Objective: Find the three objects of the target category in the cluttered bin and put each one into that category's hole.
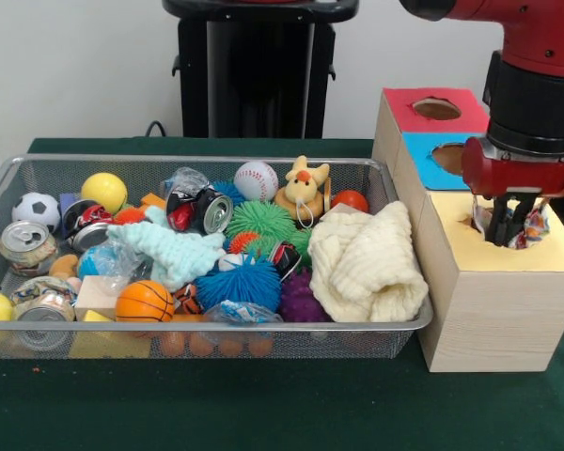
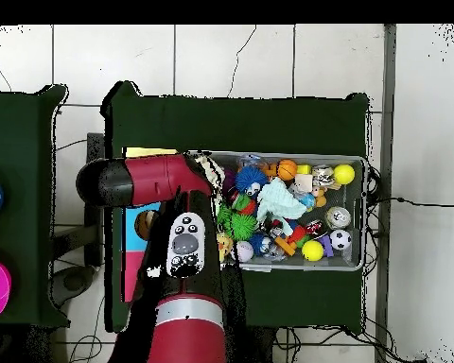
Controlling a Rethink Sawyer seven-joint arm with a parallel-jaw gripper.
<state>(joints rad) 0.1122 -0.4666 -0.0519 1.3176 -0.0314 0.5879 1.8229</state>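
Nearby, cream towel (image 1: 368,263) crowds bin (image 1: 169,165); claw (image 1: 510,228) over yellow hole.

A crinkly wrapper (image 1: 536,224) is held by the gripper (image 1: 508,225) at the yellow hole (image 1: 508,235) of the box (image 1: 489,310), beside the bin (image 1: 376,324).

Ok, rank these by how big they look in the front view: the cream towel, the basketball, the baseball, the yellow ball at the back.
1. Cream towel, clearly largest.
2. Basketball.
3. Baseball and yellow ball: they look alike, so no ranking. The basketball sits nearer the camera, so its lead over them is uncertain.
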